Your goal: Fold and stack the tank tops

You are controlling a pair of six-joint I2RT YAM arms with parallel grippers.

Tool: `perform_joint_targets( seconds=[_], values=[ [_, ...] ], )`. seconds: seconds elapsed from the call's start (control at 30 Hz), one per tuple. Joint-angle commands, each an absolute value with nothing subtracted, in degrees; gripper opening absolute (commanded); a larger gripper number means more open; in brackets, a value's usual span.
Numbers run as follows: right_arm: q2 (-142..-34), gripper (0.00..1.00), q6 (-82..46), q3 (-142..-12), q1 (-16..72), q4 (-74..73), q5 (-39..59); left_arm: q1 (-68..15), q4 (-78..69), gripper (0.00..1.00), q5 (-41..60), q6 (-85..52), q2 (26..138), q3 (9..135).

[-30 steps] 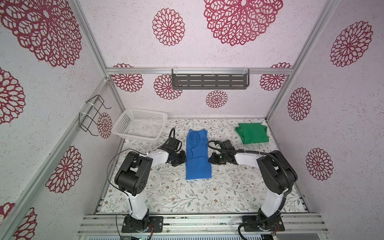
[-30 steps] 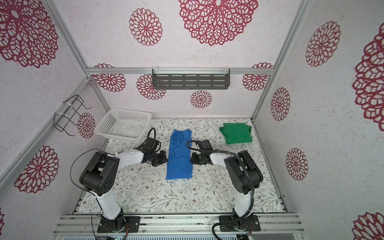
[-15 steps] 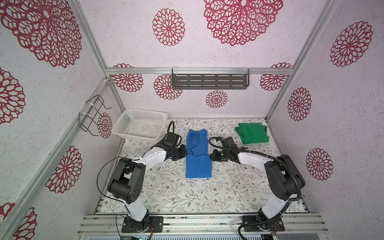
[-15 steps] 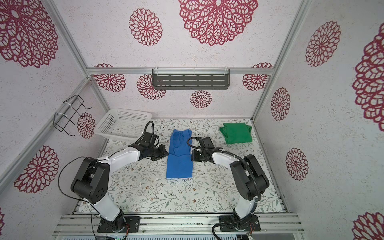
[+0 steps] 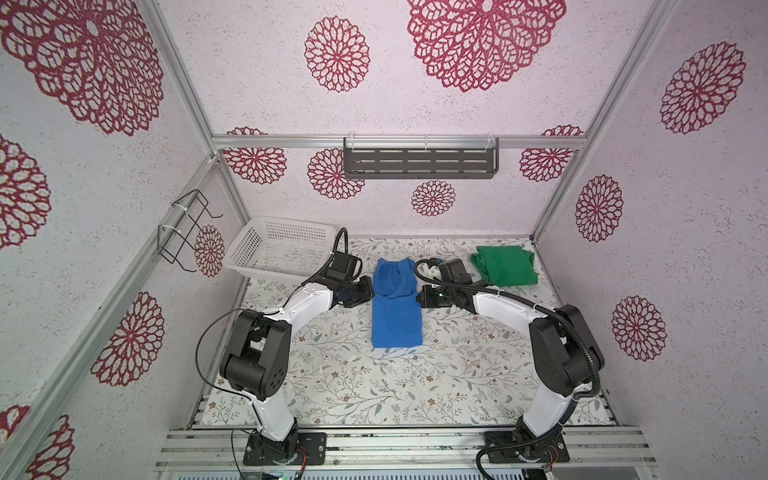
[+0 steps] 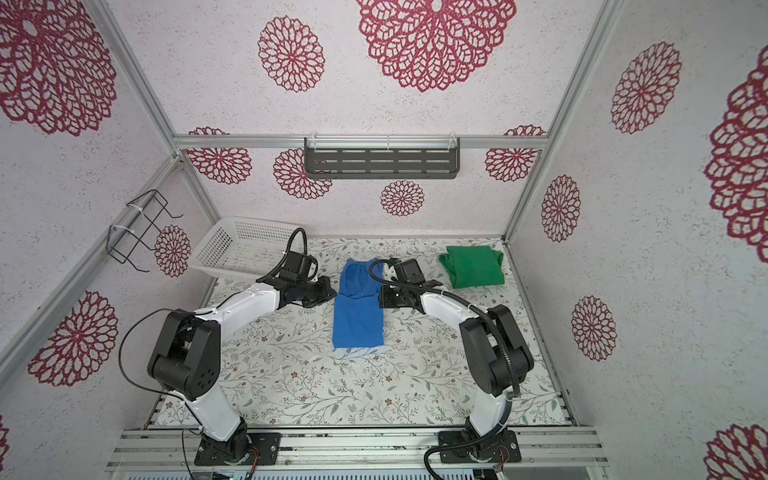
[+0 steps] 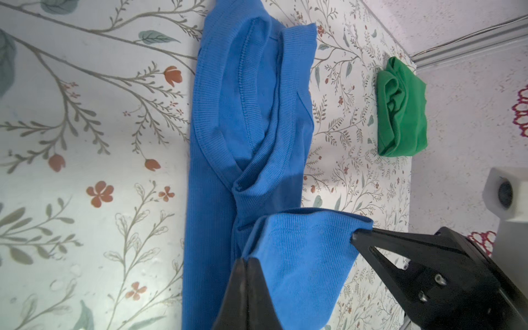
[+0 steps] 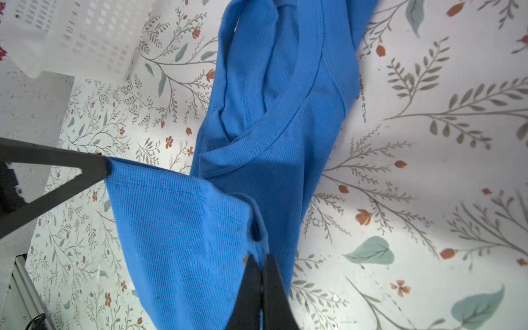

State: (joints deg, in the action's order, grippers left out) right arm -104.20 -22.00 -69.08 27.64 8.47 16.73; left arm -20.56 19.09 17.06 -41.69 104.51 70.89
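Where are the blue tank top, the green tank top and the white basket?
blue tank top [image 5: 397, 328]: in a top view, on its near half.
green tank top [image 5: 505, 268]: in a top view, middle of the cloth.
white basket [image 5: 249, 249]: in a top view, perforated side wall.

Left gripper [image 6: 331, 293], right gripper [image 6: 382, 297] (both touching blue top [image 6: 357, 324]), green top [image 6: 473, 266] apart

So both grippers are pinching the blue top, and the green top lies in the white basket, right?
No: the green top lies on the table at the far right, outside the white basket, as both top views show. The left gripper and right gripper do pinch the blue top.
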Motion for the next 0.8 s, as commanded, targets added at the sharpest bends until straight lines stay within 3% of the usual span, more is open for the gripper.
perform_joint_targets(
  seconds=[0.0, 0.07, 0.17, 0.3, 0.4, 0.57, 0.77],
  values=[
    [-106.3, 0.00, -20.6, -70.7, 26.4, 8.9, 16.5, -19.8, 17.9, 0.00, 17.1, -40.2, 107.7, 72.5],
    [-107.8, 0.01, -20.6, -71.0, 25.8, 8.6, 16.7, -19.6, 17.7, 0.00, 17.4, -40.0, 109.6, 73.5],
    [-110.2, 0.29, -19.6, -72.3, 24.7, 8.2, 17.2, -18.8, 17.8, 0.08, 17.4, -39.4, 111.7, 74.7],
    [-109.3, 0.48, -18.5, -73.6, 22.6, 9.2, 16.8, -17.0, 17.7, 0.30, 18.1, -38.4, 111.1, 75.5],
    [-106.3, 0.59, -17.5, -73.3, 21.7, 10.9, 15.8, -16.3, 20.3, 0.35, 16.5, -36.7, 108.5, 75.4],
    [-99.1, 0.59, -19.4, -67.3, 21.8, 11.7, 16.8, -17.8, 20.8, 0.39, 15.9, -39.5, 101.3, 68.5],
    [-88.6, 0.57, -27.2, -54.3, 23.9, 11.7, 19.6, -23.4, 17.3, 0.53, 16.1, -47.2, 90.9, 51.9]
  ],
)
